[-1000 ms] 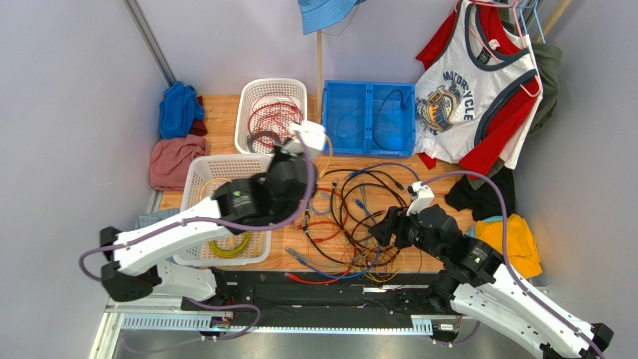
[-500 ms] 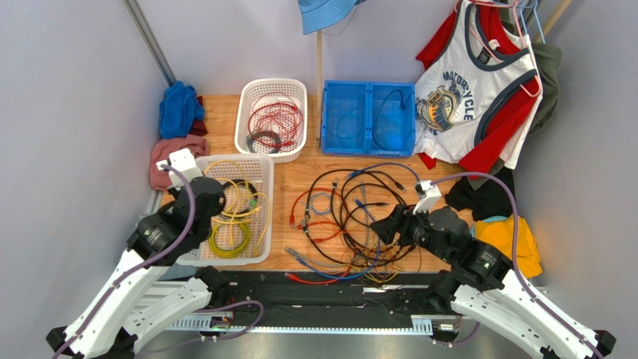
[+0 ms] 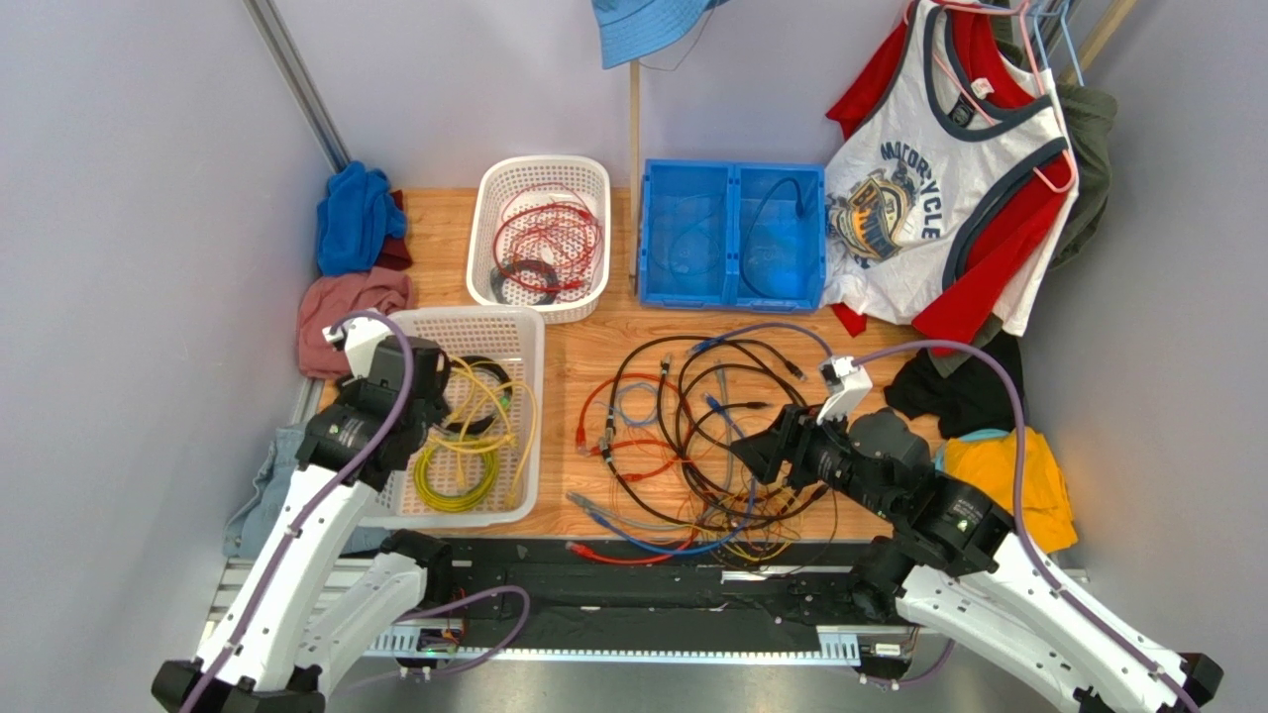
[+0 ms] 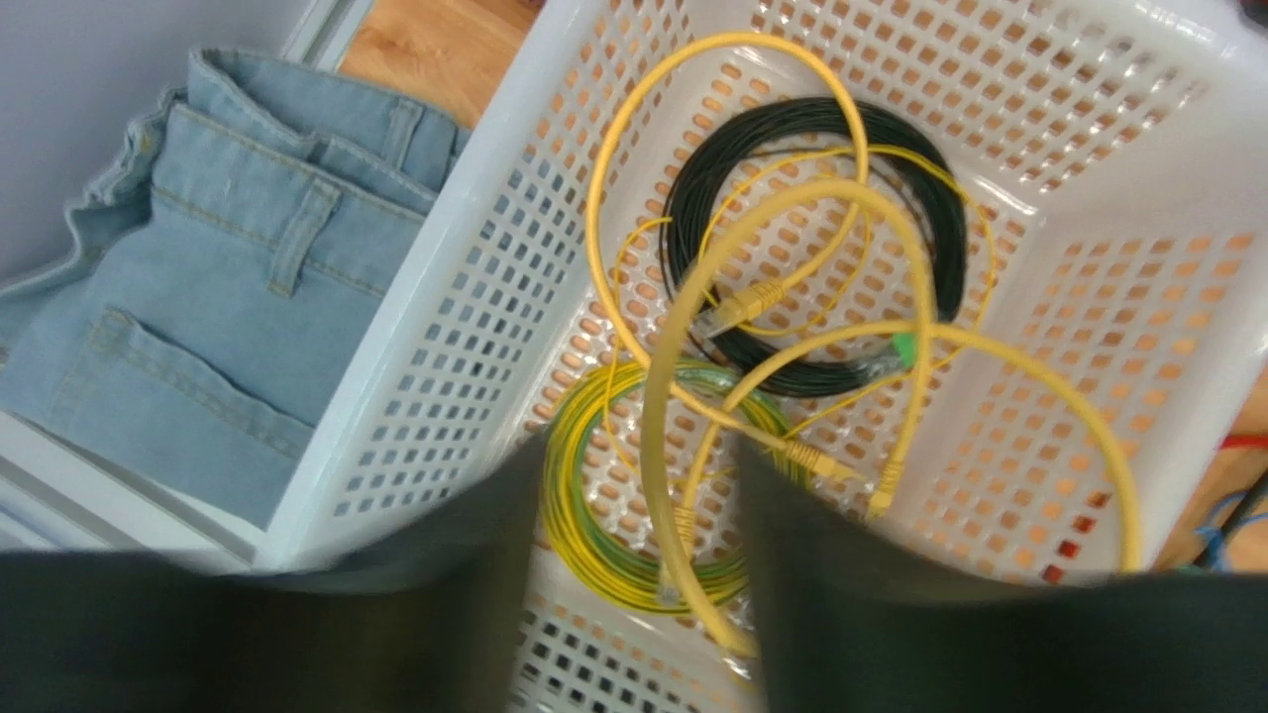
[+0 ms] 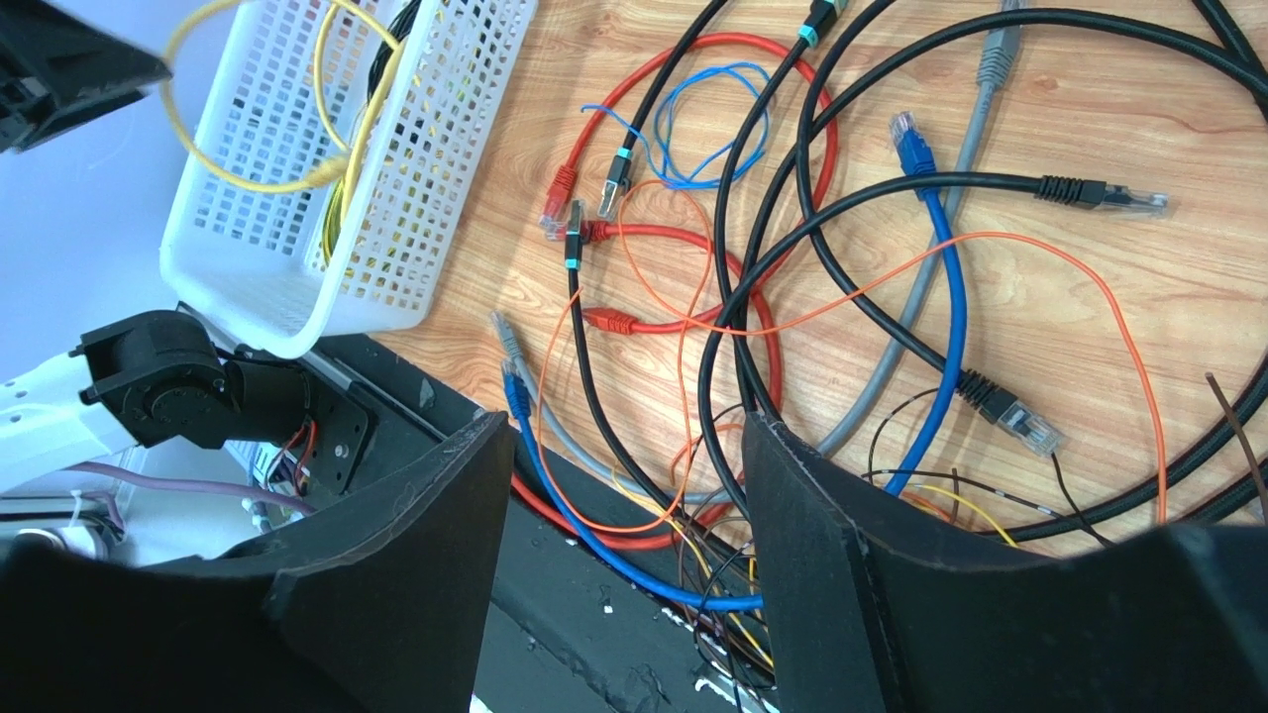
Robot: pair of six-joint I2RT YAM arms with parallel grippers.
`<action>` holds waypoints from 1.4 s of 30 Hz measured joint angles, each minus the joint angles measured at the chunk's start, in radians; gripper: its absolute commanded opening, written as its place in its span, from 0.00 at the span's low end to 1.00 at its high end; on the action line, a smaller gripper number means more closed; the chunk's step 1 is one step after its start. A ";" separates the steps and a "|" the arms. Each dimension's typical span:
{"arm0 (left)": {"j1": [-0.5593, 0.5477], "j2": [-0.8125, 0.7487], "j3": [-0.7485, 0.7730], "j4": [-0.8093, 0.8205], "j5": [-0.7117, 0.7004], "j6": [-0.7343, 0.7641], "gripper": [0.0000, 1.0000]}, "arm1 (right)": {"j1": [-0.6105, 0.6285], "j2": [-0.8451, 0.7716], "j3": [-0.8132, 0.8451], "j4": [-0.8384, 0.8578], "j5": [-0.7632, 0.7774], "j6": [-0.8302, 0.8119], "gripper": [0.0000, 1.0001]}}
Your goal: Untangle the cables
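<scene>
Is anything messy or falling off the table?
Yes. The knotted heap of thin black, blue, red and orange cables spills over the wooden table's near edge onto the black base rail.

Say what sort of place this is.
Likely a robot test booth, not a home: two white arms bolted to a small wooden table, plain grey walls close around, sorting baskets and loose cables laid out.

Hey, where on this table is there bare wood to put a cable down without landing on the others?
Bare wood: the strip of table between the near white basket and the cables, and the band between that heap and the blue bin. A small corner lies left of the far white basket. The centre is crowded.
</scene>
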 measured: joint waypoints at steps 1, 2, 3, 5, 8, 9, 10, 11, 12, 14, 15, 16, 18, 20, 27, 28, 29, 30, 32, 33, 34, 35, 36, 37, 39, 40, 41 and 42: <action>0.017 -0.017 0.004 0.000 0.010 0.003 0.99 | 0.000 0.002 0.000 0.003 0.000 0.000 0.62; 0.025 -0.031 0.012 0.002 0.023 0.003 0.99 | 0.000 0.003 -0.001 0.005 0.000 0.000 0.62; 0.026 -0.042 0.019 0.007 0.032 0.011 0.99 | 0.000 0.007 -0.001 0.006 -0.001 0.000 0.62; 0.026 -0.072 0.035 0.024 0.055 0.019 0.99 | 0.000 0.018 -0.002 0.009 -0.003 0.000 0.62; 0.027 -0.118 0.063 0.071 0.116 0.037 0.99 | 0.000 0.038 -0.010 0.022 -0.003 0.000 0.62; 0.027 -0.128 0.076 0.089 0.146 0.038 0.99 | 0.000 0.048 -0.014 0.026 -0.002 0.000 0.62; 0.026 -0.131 0.090 0.112 0.183 0.037 0.99 | 0.000 0.062 -0.014 0.027 -0.002 -0.001 0.62; 0.021 -0.128 0.100 0.137 0.221 0.034 0.99 | 0.000 0.077 -0.015 0.031 0.001 -0.002 0.62; 0.003 -0.121 0.103 0.166 0.246 0.028 0.99 | 0.000 0.090 -0.015 0.034 0.003 -0.003 0.62; -0.088 -0.098 0.094 0.219 0.271 0.009 0.99 | 0.000 0.128 -0.015 0.046 0.013 -0.003 0.61; -0.169 -0.084 0.079 0.251 0.247 -0.004 0.99 | 0.000 0.146 -0.015 0.050 0.021 -0.003 0.61; -0.273 -0.070 0.056 0.284 0.233 -0.020 0.99 | 0.000 0.159 -0.015 0.050 0.029 -0.003 0.61; -0.430 -0.032 0.018 0.332 0.206 -0.041 0.99 | 0.000 0.190 -0.017 0.050 0.062 0.000 0.61; -0.565 0.034 -0.004 0.364 0.171 -0.066 0.99 | 0.000 0.209 -0.030 0.060 0.101 0.003 0.61; -0.882 0.277 -0.005 0.445 0.058 -0.108 0.99 | 0.000 0.259 -0.075 0.087 0.105 -0.008 0.59; -0.908 0.286 -0.010 0.462 0.055 -0.115 0.99 | 0.001 0.280 -0.074 0.095 0.083 -0.013 0.58; -0.919 0.287 -0.016 0.475 0.056 -0.120 0.99 | 0.004 0.304 -0.073 0.099 0.065 -0.016 0.57; -0.926 0.282 -0.029 0.497 0.056 -0.126 0.99 | 0.008 0.322 -0.072 0.099 0.053 -0.018 0.57; -0.937 0.266 -0.077 0.549 0.061 -0.148 0.99 | 0.031 0.364 -0.070 0.098 0.040 -0.022 0.57; -0.943 0.257 -0.111 0.573 0.064 -0.161 0.99 | 0.055 0.378 -0.070 0.094 0.039 -0.023 0.57; -0.949 0.250 -0.142 0.586 0.066 -0.175 0.99 | 0.073 0.386 -0.070 0.090 0.038 -0.023 0.57; -0.954 0.246 -0.165 0.595 0.068 -0.185 0.99 | 0.101 0.389 -0.070 0.086 0.042 -0.023 0.56; -0.964 0.243 -0.192 0.608 0.067 -0.198 0.99 | 0.132 0.390 -0.070 0.081 0.047 -0.022 0.56; -0.975 0.237 -0.220 0.618 0.067 -0.212 0.99 | 0.163 0.390 -0.069 0.078 0.051 -0.022 0.56; -0.990 0.226 -0.251 0.628 0.066 -0.235 0.99 | 0.230 0.394 -0.061 0.068 0.077 -0.021 0.56; -0.997 0.217 -0.266 0.632 0.062 -0.248 0.99 | 0.259 0.400 -0.053 0.063 0.086 -0.021 0.56; -1.002 0.205 -0.277 0.637 0.059 -0.261 0.99 | 0.304 0.415 -0.039 0.057 0.106 -0.021 0.55; -1.006 0.192 -0.285 0.642 0.055 -0.274 0.99 | 0.338 0.431 -0.023 0.052 0.122 -0.022 0.54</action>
